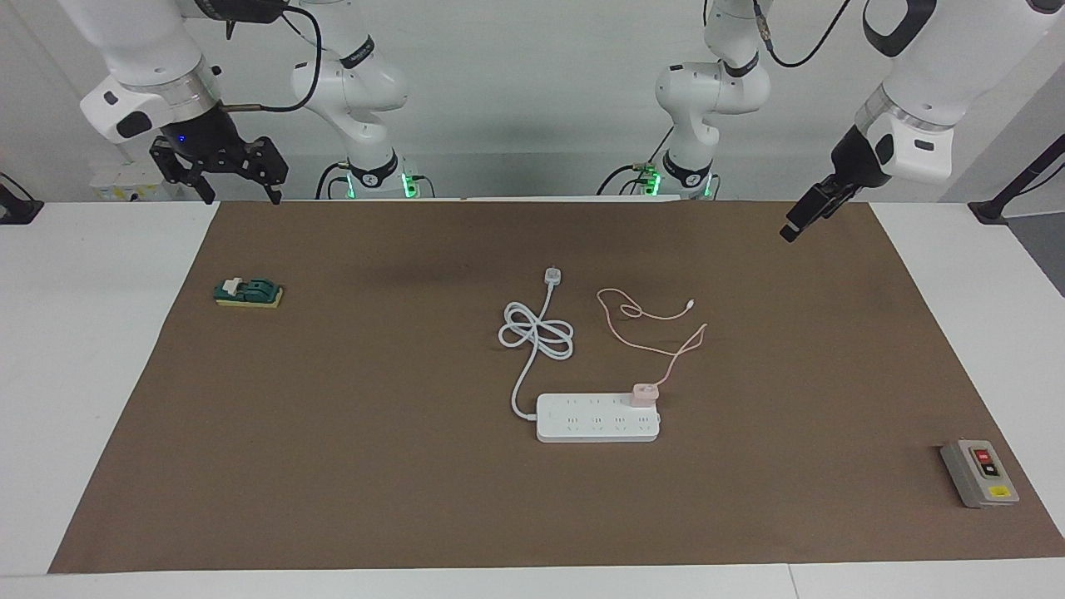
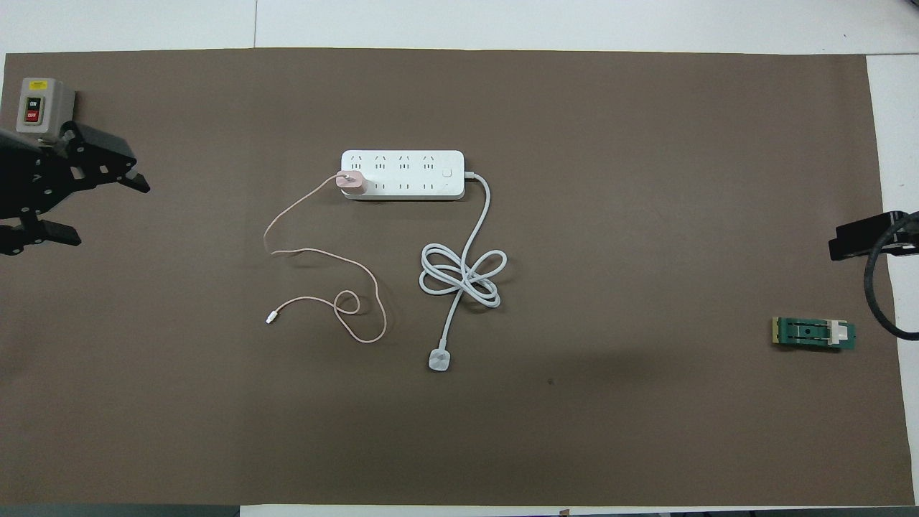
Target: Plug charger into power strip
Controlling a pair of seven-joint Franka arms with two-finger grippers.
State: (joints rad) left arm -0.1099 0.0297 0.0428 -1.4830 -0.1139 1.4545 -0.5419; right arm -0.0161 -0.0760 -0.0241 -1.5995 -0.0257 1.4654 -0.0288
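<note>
The white power strip (image 1: 595, 420) (image 2: 402, 169) lies flat in the middle of the brown mat. The pale-pink charger (image 1: 645, 393) (image 2: 352, 182) stands on the strip's end outlet toward the left arm's end, in the row nearer to the robots. Its thin pink cable (image 1: 657, 316) (image 2: 316, 251) trails loosely toward the robots. My left gripper (image 1: 795, 229) (image 2: 108, 214) is open and empty, up in the air over the left arm's end of the mat. My right gripper (image 1: 241, 198) (image 2: 861, 238) is open and empty, raised over the right arm's end of the mat. Both are well away from the strip.
The strip's thick white cord (image 1: 537, 333) (image 2: 463, 276) lies coiled nearer to the robots, ending in a white plug (image 1: 552, 275) (image 2: 439, 360). A grey box with red and black buttons (image 1: 979, 472) (image 2: 36, 108) sits at the left arm's end. A small green block (image 1: 248, 293) (image 2: 813, 334) sits at the right arm's end.
</note>
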